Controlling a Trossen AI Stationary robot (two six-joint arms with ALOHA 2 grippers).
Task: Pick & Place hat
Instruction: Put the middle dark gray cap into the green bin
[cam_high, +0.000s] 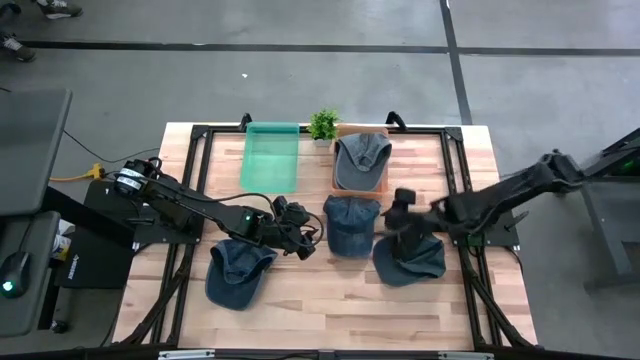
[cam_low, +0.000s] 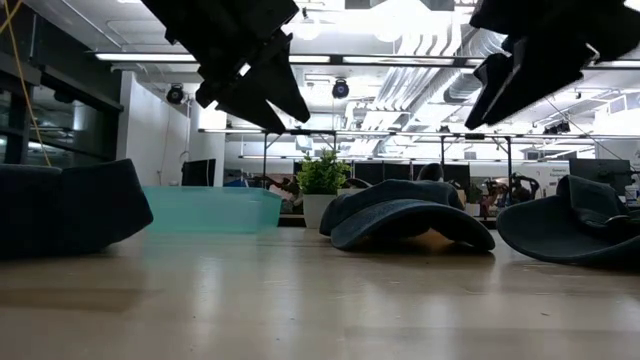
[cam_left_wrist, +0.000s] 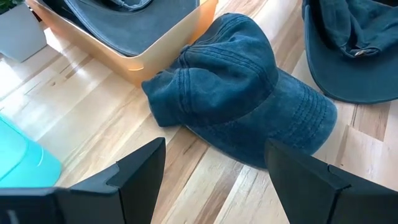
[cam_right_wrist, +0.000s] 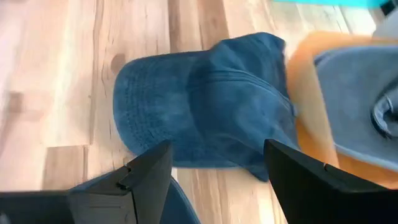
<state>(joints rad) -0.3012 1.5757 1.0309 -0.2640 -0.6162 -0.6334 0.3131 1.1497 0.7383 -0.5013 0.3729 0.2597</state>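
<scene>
From above you see a wooden surface (cam_high: 300, 300) with four denim caps: a centre cap (cam_high: 352, 224) lying crown up, a left cap (cam_high: 238, 272) nearer the front, a right cap (cam_high: 410, 256) upside down, and a fourth cap (cam_high: 361, 158) resting inside an orange tray (cam_high: 385, 186) at the back. A teal bin (cam_high: 271, 156) sits beside that tray, with a small potted plant (cam_high: 323, 124) between their far corners; the bin is empty. Your left tool (cam_high: 302, 238) hangs just left of the centre cap, and your right tool (cam_high: 402, 212) hangs just right of it, over the edge of the right cap. The level view adds what the overhead one hides: both tools are clear of the surface, well above the caps, and the teal bin is translucent. The left wrist view shows the left tool's fingers (cam_left_wrist: 140, 171) spread wide apart with nothing between them, the centre cap just ahead and touching the tray's corner. The right wrist view shows the right tool's fingers (cam_right_wrist: 149, 171) likewise spread and holding nothing, with the same cap ahead.
</scene>
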